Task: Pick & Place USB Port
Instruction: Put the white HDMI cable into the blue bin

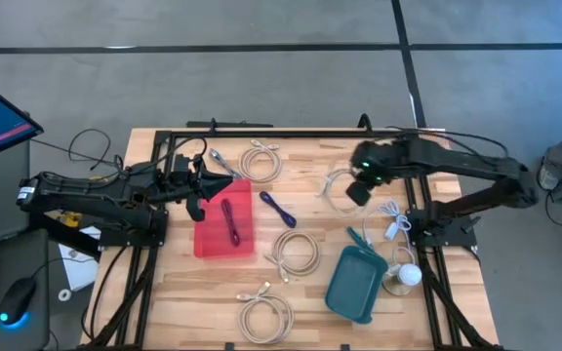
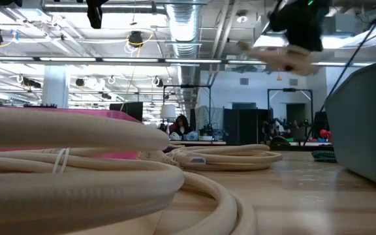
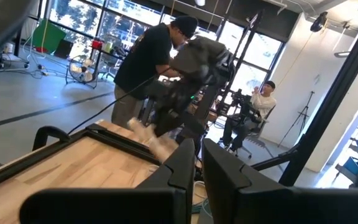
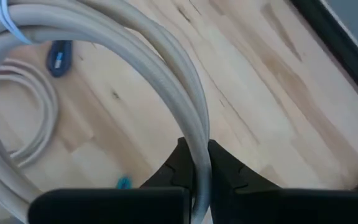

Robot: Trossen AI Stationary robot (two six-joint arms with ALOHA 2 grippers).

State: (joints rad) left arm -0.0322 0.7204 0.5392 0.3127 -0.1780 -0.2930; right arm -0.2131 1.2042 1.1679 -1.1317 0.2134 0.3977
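Note:
My right gripper (image 1: pixel 361 187) hangs high over the table's far right part, shut on a beige coiled cable (image 1: pixel 337 191). The same cable fills the right wrist view (image 4: pixel 135 37) and shows blurred under the gripper (image 2: pixel 291 57) in the low view. My left gripper (image 1: pixel 230 183) is shut on nothing and hovers level over the far edge of a red tray (image 1: pixel 211 239). A purple cable (image 1: pixel 232 222) lies in that tray. The left wrist view looks past the shut fingers (image 3: pixel 194 171) at the right arm and its cable (image 3: pixel 146 134). My right gripper pinches the bundled strands of the coil's loop (image 4: pixel 197 149) between its two fingers (image 4: pixel 180 167). The fingers slant down from above and lie across the strands. The coil hangs below them, clear of the table.
More beige coils lie at the far middle (image 1: pixel 261 161), centre (image 1: pixel 296 252) and near edge (image 1: pixel 266 314). A second purple cable (image 1: pixel 278 208) lies beside the red tray. A teal tray (image 1: pixel 357 283) and white cables (image 1: pixel 393 219) sit at the right. People show beyond the table.

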